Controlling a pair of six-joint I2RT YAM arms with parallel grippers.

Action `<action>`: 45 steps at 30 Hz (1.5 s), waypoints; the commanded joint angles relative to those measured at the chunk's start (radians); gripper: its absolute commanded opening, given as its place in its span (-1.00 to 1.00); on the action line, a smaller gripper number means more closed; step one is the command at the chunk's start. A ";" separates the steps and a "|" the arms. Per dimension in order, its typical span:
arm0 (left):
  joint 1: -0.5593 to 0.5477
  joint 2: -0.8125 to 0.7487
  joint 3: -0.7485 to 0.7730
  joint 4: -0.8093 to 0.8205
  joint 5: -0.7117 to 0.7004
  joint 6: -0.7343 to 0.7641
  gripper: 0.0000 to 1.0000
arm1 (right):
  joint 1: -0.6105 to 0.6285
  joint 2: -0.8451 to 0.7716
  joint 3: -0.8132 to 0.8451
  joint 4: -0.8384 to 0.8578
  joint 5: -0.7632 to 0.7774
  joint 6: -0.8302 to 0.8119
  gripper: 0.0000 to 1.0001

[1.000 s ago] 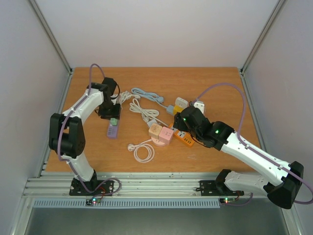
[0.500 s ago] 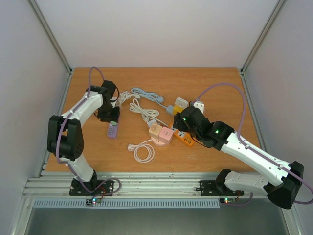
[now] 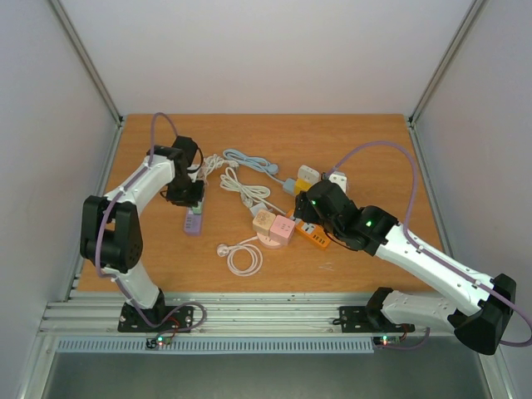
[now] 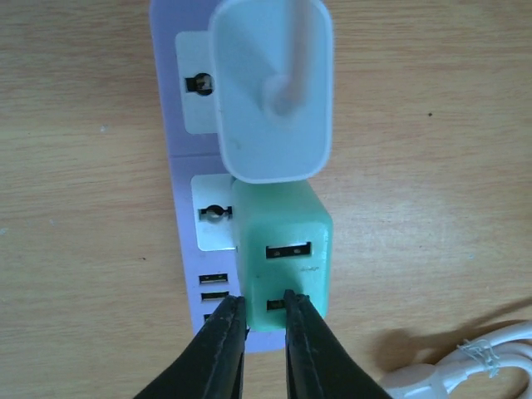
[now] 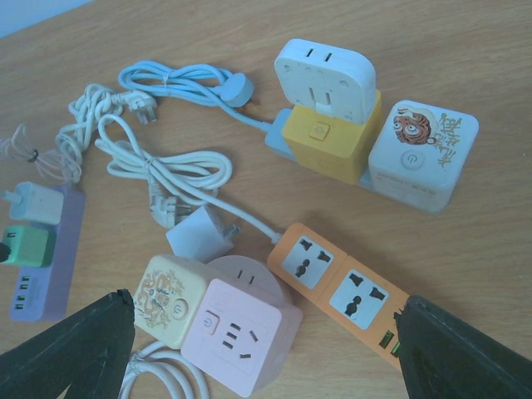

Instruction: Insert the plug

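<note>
A mint-green USB charger plug (image 4: 281, 249) sits in the purple power strip (image 4: 187, 150), just below a white plug (image 4: 270, 91) that is also in it. My left gripper (image 4: 256, 320) hovers over the green plug's near left corner. Its jaws are nearly closed with a narrow gap, one finger at the plug's left edge and the other over its top face. In the top view the left gripper (image 3: 188, 198) is over the strip (image 3: 192, 223). My right gripper (image 5: 266, 303) is wide open and empty above a pink cube socket (image 5: 237, 332) and an orange strip (image 5: 341, 287).
A loose white adapter (image 5: 199, 234) with a coiled cable lies beside the cream cube (image 5: 170, 295). A yellow and white socket stack (image 5: 328, 108), a tiger-print cube (image 5: 424, 150) and a blue cable (image 5: 179, 79) lie behind. A white cable coil (image 3: 243, 259) lies near the front.
My left arm shifted slightly, with the gripper edging toward the front over the purple strip. The right arm has not moved.
</note>
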 commanded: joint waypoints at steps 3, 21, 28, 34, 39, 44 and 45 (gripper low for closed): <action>-0.006 0.038 -0.044 0.013 -0.056 0.013 -0.81 | -0.005 0.000 0.010 0.001 0.006 0.014 0.73; -0.007 -0.059 0.033 0.003 0.033 -0.009 -0.49 | -0.006 -0.001 -0.003 0.002 -0.001 0.030 0.73; -0.007 -0.023 -0.008 0.042 0.051 -0.023 -0.39 | -0.006 0.011 -0.004 -0.009 -0.009 0.022 0.73; -0.007 0.007 -0.017 0.044 -0.026 -0.029 -0.26 | -0.005 0.022 -0.006 -0.028 -0.001 0.023 0.73; -0.007 0.031 -0.029 0.053 -0.029 -0.029 -0.44 | -0.006 0.021 -0.016 -0.031 0.000 0.033 0.72; -0.008 0.061 -0.012 0.029 -0.036 -0.033 -0.58 | -0.006 0.008 -0.040 -0.042 -0.004 0.046 0.70; -0.008 0.063 -0.010 0.023 -0.038 -0.033 -0.61 | -0.006 0.004 -0.046 -0.045 -0.007 0.047 0.68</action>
